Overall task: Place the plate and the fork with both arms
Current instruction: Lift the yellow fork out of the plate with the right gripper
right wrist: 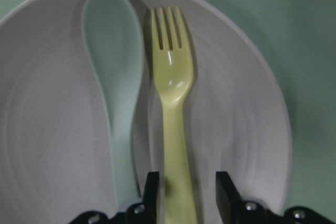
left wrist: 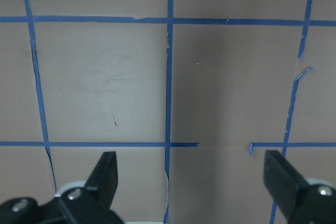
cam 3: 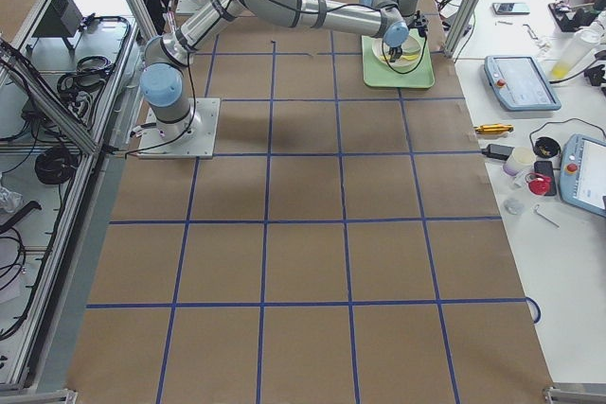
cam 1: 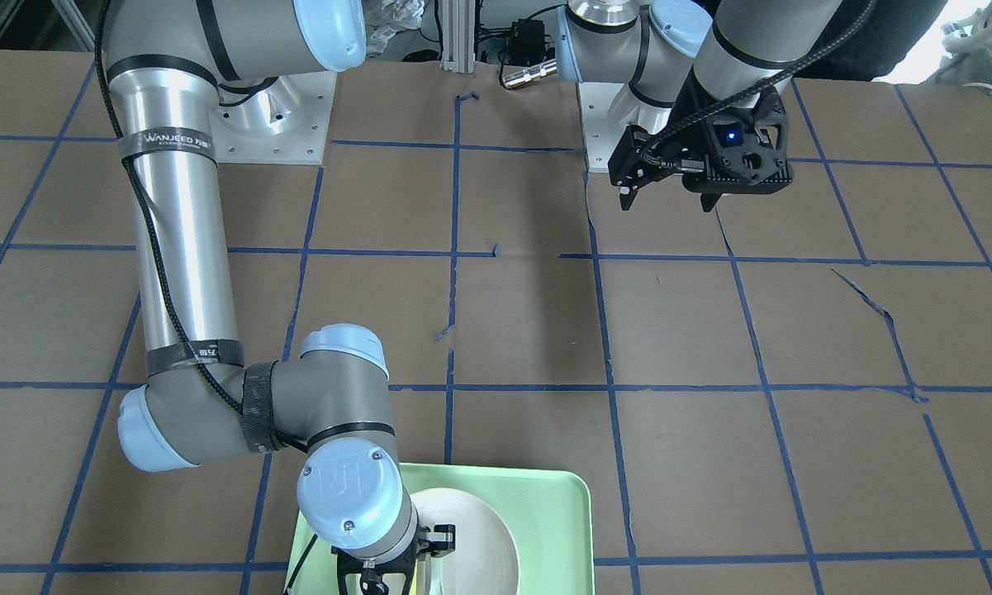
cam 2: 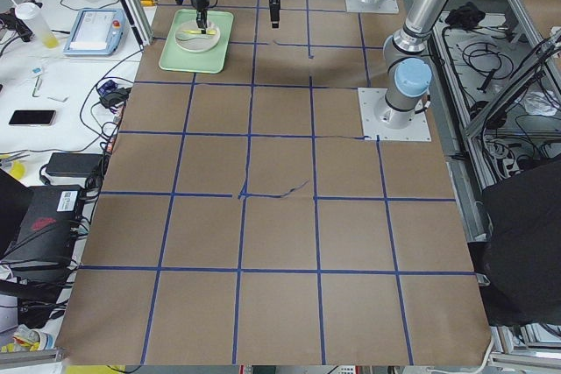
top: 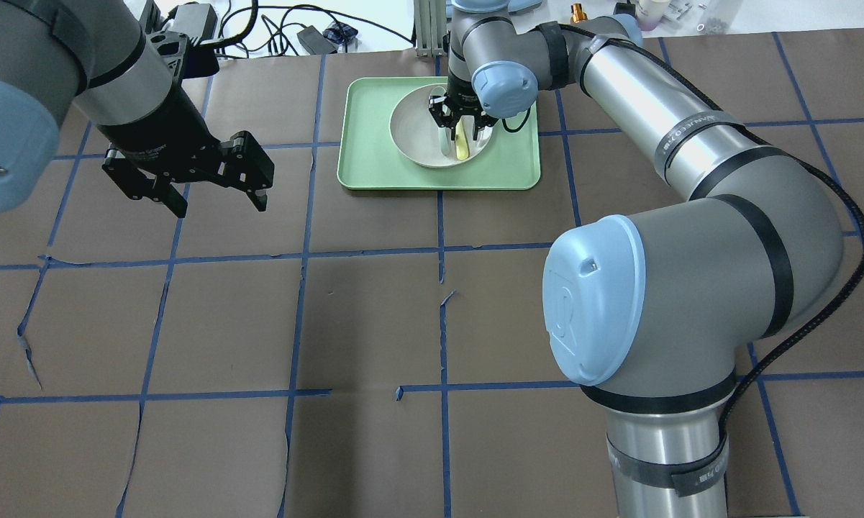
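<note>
The off-white plate (top: pixel 411 137) lies in the mint-green tray (top: pixel 367 162) at the table's far side. The pale-yellow fork (right wrist: pixel 170 77) lies in the plate (right wrist: pixel 52 129) beside a pale teal-grey spoon (right wrist: pixel 113 77). My right gripper (right wrist: pixel 185 182) is low over the plate. Its jaws stand either side of the fork's handle with small gaps, and it is partly open and closing. It also shows in the overhead view (top: pixel 463 134) above the fork (top: pixel 462 149). My left gripper (top: pixel 221 207) is open and empty, above bare table left of the tray, and shows in its wrist view (left wrist: pixel 194 182).
The table is brown paper with blue tape grid lines (top: pixel 442 248). The tray (cam 1: pixel 553 512) sits at the edge nearest the operators. The right arm's elbow (cam 1: pixel 330 388) hangs over the table beside the tray. Clutter lies on side benches (cam 3: pixel 530 82) beyond the table.
</note>
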{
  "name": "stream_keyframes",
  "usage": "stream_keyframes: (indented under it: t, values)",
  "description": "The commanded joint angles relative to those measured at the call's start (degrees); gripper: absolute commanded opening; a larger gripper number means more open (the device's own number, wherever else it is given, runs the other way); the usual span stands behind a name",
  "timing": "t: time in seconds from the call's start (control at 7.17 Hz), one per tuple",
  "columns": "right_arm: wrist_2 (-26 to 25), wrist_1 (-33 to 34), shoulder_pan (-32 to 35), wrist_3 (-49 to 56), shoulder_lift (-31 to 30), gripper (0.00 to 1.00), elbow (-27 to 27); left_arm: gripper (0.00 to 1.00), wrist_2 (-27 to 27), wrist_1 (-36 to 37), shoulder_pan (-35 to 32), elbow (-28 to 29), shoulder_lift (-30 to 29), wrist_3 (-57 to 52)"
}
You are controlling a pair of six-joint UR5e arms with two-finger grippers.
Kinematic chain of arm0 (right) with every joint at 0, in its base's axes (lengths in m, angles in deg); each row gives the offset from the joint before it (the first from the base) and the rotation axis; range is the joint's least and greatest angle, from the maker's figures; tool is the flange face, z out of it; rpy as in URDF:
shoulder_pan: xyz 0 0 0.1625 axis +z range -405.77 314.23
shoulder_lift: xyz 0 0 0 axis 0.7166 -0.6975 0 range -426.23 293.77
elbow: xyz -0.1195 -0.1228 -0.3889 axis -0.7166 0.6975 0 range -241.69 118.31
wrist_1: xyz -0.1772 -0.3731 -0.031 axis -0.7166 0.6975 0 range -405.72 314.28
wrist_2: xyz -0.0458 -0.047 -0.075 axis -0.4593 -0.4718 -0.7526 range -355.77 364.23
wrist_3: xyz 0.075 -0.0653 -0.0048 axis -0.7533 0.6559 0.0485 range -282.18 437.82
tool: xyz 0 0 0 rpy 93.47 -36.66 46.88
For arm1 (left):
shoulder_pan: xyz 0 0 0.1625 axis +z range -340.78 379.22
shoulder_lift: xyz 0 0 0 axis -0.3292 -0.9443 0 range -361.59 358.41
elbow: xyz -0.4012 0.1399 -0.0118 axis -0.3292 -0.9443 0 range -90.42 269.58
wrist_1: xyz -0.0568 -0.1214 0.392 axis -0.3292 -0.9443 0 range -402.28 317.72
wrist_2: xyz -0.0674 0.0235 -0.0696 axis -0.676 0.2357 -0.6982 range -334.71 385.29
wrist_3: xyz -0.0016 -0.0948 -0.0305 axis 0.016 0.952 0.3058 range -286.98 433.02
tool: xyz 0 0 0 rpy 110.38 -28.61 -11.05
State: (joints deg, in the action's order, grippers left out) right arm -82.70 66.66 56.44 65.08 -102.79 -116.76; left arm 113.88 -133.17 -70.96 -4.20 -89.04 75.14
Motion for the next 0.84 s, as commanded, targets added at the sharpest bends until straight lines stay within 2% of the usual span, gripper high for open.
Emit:
stream_keyframes:
  t: [0.0, 0.14, 0.7]
  values:
    - [0.0, 0.0, 0.0, -0.4, 0.0, 0.33, -0.1, 1.0, 0.0, 0.0, 0.0, 0.0, 0.0, 0.0]
    - [0.0, 0.0, 0.0, -0.5, 0.1, 0.28, -0.1, 1.0, 0.0, 0.0, 0.0, 0.0, 0.0, -0.1]
    - [0.1, 0.0, 0.0, -1.1, -0.3, 0.28, -0.1, 1.0, 0.0, 0.0, 0.0, 0.0, 0.0, 0.1]
